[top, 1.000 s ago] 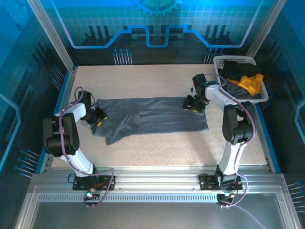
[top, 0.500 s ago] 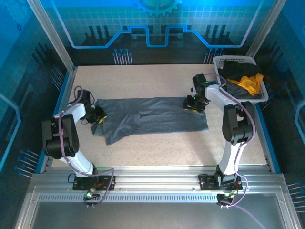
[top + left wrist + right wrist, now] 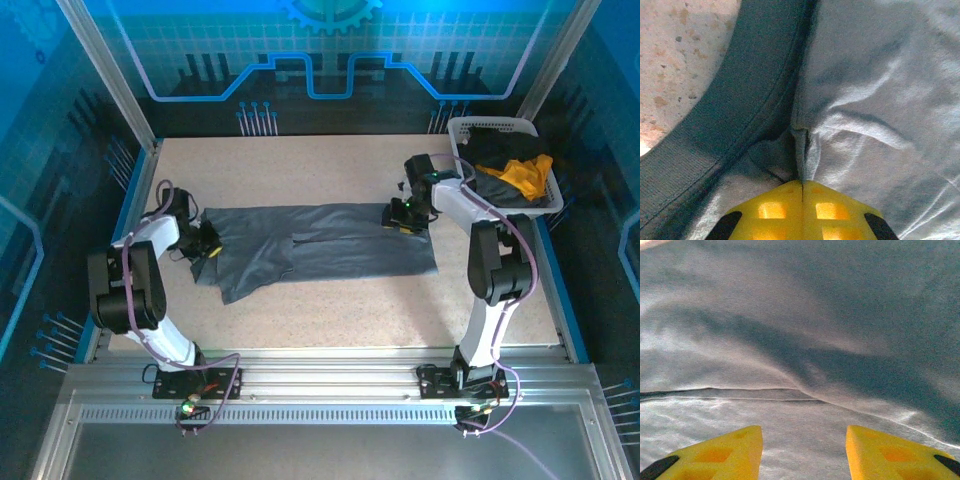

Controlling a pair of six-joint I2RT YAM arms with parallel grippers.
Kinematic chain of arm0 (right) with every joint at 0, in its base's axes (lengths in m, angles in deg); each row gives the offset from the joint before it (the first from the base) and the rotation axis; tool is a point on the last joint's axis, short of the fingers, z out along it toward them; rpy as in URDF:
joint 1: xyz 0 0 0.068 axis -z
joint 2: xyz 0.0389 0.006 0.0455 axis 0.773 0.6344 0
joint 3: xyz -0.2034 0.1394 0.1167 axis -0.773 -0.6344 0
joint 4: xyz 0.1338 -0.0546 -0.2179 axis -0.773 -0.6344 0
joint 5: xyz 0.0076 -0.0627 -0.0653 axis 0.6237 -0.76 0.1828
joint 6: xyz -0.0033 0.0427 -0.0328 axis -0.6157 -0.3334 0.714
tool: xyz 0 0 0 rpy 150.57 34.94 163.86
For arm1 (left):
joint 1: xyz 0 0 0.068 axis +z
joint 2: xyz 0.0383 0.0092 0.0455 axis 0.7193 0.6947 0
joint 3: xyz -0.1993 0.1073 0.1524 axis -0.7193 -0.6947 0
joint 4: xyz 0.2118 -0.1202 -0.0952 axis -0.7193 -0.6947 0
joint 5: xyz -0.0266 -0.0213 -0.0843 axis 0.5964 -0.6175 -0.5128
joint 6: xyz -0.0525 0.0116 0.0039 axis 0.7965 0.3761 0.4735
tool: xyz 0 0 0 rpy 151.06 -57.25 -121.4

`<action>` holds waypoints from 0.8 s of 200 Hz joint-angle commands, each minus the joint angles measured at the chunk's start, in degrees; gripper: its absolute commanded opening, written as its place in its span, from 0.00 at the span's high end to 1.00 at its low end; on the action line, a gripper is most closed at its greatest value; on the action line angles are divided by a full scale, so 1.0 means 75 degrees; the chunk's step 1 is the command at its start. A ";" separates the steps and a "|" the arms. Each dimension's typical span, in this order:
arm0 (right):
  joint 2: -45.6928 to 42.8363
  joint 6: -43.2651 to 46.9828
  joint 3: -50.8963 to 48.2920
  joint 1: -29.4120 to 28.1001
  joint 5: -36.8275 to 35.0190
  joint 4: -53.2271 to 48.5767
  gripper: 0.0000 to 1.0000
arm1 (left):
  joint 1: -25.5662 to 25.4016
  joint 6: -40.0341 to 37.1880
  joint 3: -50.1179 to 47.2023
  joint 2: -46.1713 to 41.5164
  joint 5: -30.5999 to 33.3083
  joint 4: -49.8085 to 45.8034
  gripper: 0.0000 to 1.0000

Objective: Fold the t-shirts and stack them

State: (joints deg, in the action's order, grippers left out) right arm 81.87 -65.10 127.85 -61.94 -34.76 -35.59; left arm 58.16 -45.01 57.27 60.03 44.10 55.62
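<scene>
The grey shirt [image 3: 330, 240] lies spread on the bench [image 3: 330, 170], left of the basket [image 3: 470, 124], which holds a black shirt [image 3: 495, 150] and an orange shirt [image 3: 525, 172]. At its end far from the basket, the left tool [image 3: 207, 247] is closed, pinching a fold of grey cloth beside a ribbed band. At the end nearest the basket, the right tool [image 3: 400, 215] sits low over the cloth, fingers [image 3: 735, 447] spread apart and gripping nothing.

The grey shirt [image 3: 320, 245] on the table [image 3: 330, 165] is viewed whole from high above its near side, looking down. Its left end is viewed close-up by the left wrist camera and its right end by the right wrist camera. The shirt's cloth is shared by all three.
</scene>
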 commanded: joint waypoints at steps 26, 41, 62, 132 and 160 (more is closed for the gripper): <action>-0.0401 0.0075 -0.0082 -0.0039 0.0415 0.0222 0.52 | 0.0042 0.0427 0.0969 -0.0248 0.0129 -0.0712 1.00; -0.0402 0.0056 -0.0062 -0.0039 0.0425 0.0198 0.52 | 0.0042 0.0386 0.1326 -0.0037 0.0148 -0.0926 1.00; -0.0400 0.0076 -0.0027 -0.0030 0.0427 0.0164 0.52 | 0.0042 0.0288 0.1856 0.0293 0.0248 -0.1259 1.00; -0.0476 0.0081 -0.0196 0.0020 0.0370 0.0144 0.52 | 0.0041 -0.0390 0.3271 0.1632 0.0992 -0.2107 1.00; -0.0519 0.0067 -0.0258 0.0065 0.0254 0.0138 0.53 | 0.0042 -0.0599 0.3404 0.2011 0.1321 -0.1996 1.00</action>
State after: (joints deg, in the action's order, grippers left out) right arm 80.06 -65.10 126.80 -61.92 -32.49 -34.21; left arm 58.16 -46.50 80.53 72.60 50.29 42.66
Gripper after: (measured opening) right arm 0.475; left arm 0.054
